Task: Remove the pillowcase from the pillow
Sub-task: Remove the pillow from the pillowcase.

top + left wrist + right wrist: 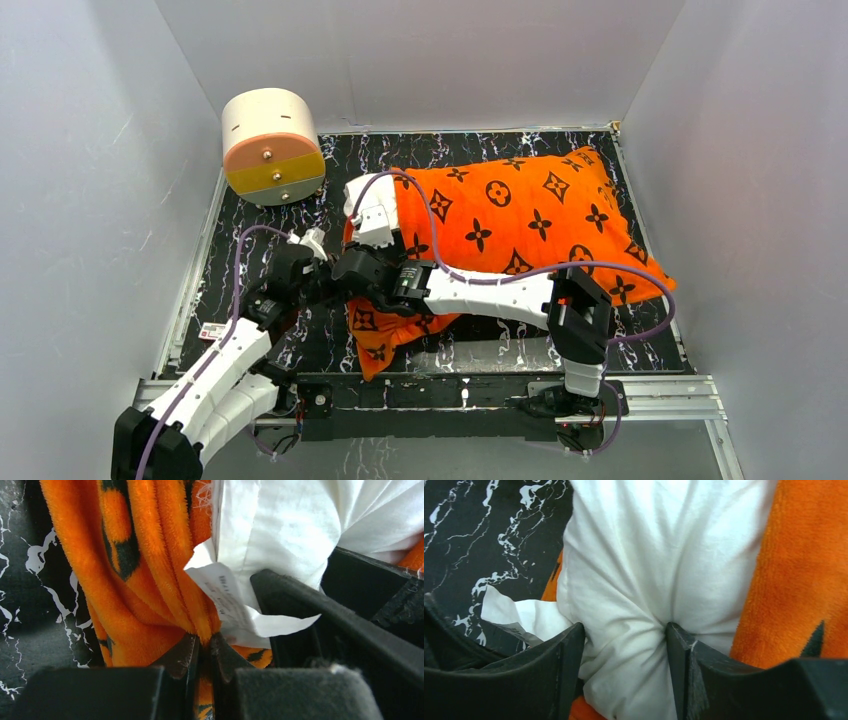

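The orange pillowcase (520,215) with black motifs lies across the dark floor, its open end at the left by both grippers. My left gripper (205,641) is shut on a bunched fold of the pillowcase (150,580); in the top view it (322,283) sits at that open end. My right gripper (624,635) is part open around a puckered corner of the white pillow (659,555), with the pillowcase (804,570) at its right. It (350,262) is next to the left gripper. The pillow (280,525) with a paper label (230,600) shows beside the fold. In the top view the pillow is mostly hidden.
A cream-and-orange cylinder (272,145) stands at the back left. White walls (90,200) close in the black marbled floor (260,220) on three sides. A small tag (212,330) lies at the floor's left edge. My right gripper's black fingers (350,620) crowd the left wrist view.
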`<state>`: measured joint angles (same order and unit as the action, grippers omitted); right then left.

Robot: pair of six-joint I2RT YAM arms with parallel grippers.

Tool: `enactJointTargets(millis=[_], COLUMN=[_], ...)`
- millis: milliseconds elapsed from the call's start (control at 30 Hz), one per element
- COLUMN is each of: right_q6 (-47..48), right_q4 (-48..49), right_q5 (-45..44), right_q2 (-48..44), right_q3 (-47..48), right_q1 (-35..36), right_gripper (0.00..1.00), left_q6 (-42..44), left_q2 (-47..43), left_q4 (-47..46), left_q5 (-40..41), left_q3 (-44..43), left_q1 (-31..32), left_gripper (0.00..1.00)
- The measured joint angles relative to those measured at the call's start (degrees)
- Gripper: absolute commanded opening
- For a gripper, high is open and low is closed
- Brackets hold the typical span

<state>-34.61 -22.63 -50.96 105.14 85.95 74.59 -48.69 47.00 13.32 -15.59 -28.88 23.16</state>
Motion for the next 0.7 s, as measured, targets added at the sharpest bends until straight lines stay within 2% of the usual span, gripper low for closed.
enactJointTargets(millis=[100, 200, 267, 367, 433, 533, 667, 700], right_q6=[-0.79, -1.18, -1.01, 0.0, 0.09, -0.22, 0.28, 0.9], right_q4=[0.02, 0.28, 1.01, 2.1, 2.19, 2.54, 1.92, 1.46], right_q5=[-1.62, -2.16, -1.75, -1.29, -1.46, -1.62, -2.84, -2.91], right_q2=[0.13, 0.37, 0.61, 1.51, 2.23, 3.28, 4.68, 4.79], right_q3=[-0.59, -0.61, -0.61, -0.68, -0.83, -1.31, 0.39, 1.16], right_q1=[0.24, 0.44, 0.46, 0.31, -0.22, -1.33, -2.01, -2.01], right_gripper=[0.7, 0.84, 0.83, 0.65, 0.42, 0.16, 0.0, 0.0], left_q6=[-0.92, -1.68, -2.12, -3.19, -4.15, -5.97, -7.74, -8.11], left_q2=[-1.18, -2.16, -2.69, -3.74, -4.46, -5.64, -8.07, -8.55], left_q4=[-1.2, -2.03, -2.67, -3.69, -4.42, -5.86, -7.28, -7.52], left_q5=[0.0, 0.0, 0.02, 0.15, 0.39, 0.85, 1.73, 1.95], left_q3=[1.6, 2.45, 3.02, 4.13, 5.03, 6.16, 7.43, 7.78], left_q1=[0.0, 0.0, 0.0, 0.0, 0.0, 0.0, -0.04, -0.07], left_gripper=[0.0, 0.0, 0.0, 0.0, 0.0, 0.0, 0.0, 0.0])
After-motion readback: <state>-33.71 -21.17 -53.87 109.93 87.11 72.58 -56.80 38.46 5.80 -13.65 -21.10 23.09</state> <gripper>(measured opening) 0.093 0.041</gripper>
